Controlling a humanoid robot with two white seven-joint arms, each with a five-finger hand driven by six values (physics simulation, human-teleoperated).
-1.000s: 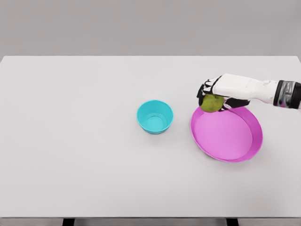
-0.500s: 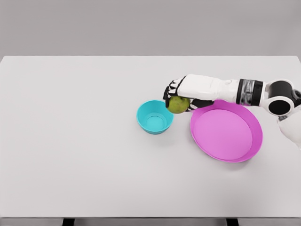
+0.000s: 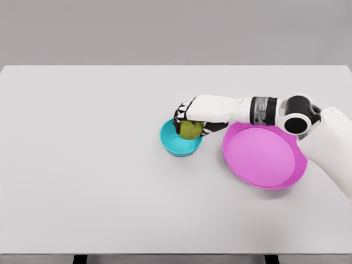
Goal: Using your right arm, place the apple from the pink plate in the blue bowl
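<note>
The right hand [image 3: 190,116] reaches in from the right side of the picture, its white arm stretched across the far edge of the pink plate [image 3: 265,155]. Its fingers are curled around the green apple [image 3: 190,130], gripping it from above and behind. The apple sits over the opening of the blue bowl [image 3: 177,143], low against the bowl's far rim, and hides much of the inside. Whether the apple touches the bowl's floor or wall cannot be told from this view. The bowl stands upright on the white tabletop [image 3: 88,165], just left of the plate, with a narrow strip of bare surface between the two. The plate has nothing in it, and its raised rim shows all round except where the forearm crosses it. The left arm is out of view.
</note>
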